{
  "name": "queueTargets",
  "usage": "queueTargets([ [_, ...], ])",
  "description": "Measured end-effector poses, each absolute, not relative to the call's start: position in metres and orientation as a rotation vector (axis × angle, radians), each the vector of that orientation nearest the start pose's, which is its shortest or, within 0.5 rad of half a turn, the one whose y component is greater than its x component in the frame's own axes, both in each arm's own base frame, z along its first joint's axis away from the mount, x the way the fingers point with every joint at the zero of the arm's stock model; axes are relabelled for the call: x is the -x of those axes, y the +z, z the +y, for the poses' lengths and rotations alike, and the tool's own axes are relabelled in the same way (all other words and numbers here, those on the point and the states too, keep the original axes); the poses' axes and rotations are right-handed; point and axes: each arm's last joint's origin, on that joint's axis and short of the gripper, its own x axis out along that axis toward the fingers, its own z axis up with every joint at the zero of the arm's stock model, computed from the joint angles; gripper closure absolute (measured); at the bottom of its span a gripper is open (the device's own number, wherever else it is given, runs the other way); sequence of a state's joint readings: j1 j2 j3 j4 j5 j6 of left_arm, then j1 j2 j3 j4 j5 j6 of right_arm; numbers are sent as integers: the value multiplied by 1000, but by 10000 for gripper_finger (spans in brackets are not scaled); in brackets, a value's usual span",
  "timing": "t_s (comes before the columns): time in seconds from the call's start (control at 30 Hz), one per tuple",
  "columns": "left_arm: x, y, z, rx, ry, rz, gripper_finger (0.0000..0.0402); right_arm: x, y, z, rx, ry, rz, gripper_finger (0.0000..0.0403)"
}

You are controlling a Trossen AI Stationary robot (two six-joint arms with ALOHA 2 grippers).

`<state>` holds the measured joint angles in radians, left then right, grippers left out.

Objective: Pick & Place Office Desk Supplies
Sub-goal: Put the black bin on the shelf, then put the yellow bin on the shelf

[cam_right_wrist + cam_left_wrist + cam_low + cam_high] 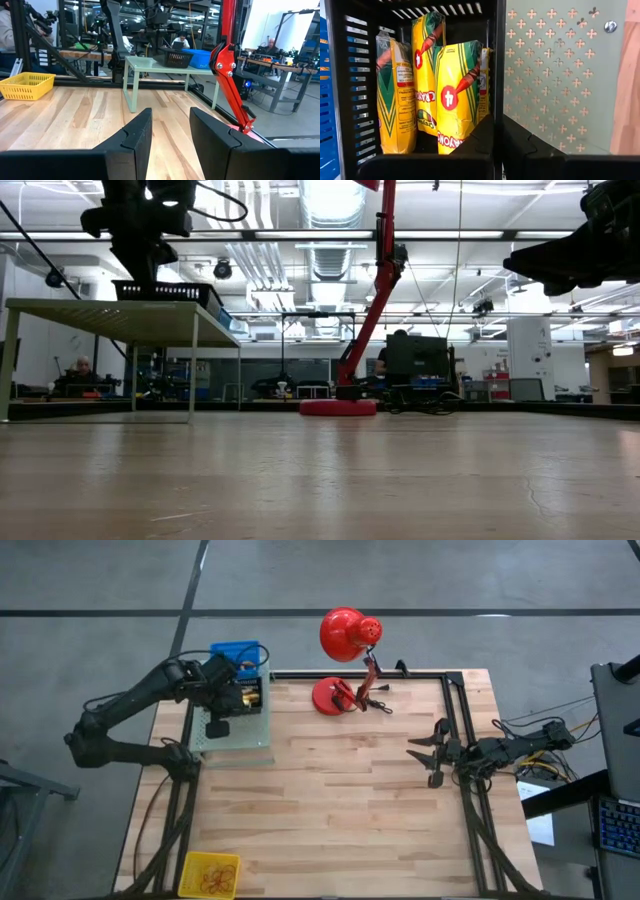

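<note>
Left tool (497,145) over the black basket (342,85) of crayon packs (455,95); right tool (167,135) idle.

The left tool grips the basket on the pale green stand (240,735) at the table's (330,800) far left, fingers closed on the basket's side wall, one inside and one outside; the packs stand upright inside, just ahead of the fingertips; to do this well, I judge it should keep its fingers closed on the wall and the basket level as it moves; the right tool waits at the right edge, fingers apart and empty; the basket's floor is hidden, the yellow bin's (210,875) contents too small to name, and the red lamp (345,660) cut off in the low view.
</note>
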<state>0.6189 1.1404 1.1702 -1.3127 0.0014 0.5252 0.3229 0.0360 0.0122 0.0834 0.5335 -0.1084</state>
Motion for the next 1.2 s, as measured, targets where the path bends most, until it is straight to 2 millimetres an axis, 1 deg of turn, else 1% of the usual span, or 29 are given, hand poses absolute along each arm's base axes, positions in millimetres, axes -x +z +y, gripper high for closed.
queueTargets([
  [0.23, -146, 318, 107, -112, 226, 1365, 379, -95, 173, 16, 83, -213, -43, 275],
  [0.47, -146, 318, 107, -109, 249, 1367, 372, -95, 173, 16, 83, -213, -43, 275],
  [0.57, -146, 318, 107, -98, 259, 1364, 348, -95, 173, 16, 83, -213, -43, 275],
  [0.8, -146, 318, 107, -97, 258, 1366, 267, -95, 173, 16, 83, -213, -43, 275],
  [0.9, -145, 318, 107, -96, 257, 1368, 240, -95, 173, 16, 83, -213, -43, 275],
  [1.03, -146, 322, 107, -83, 278, 1351, 214, -95, 173, 16, 83, -213, -43, 275],
  [1.2, -146, 326, 107, -57, 295, 1335, 192, -95, 173, 16, 83, -213, -43, 275],
])
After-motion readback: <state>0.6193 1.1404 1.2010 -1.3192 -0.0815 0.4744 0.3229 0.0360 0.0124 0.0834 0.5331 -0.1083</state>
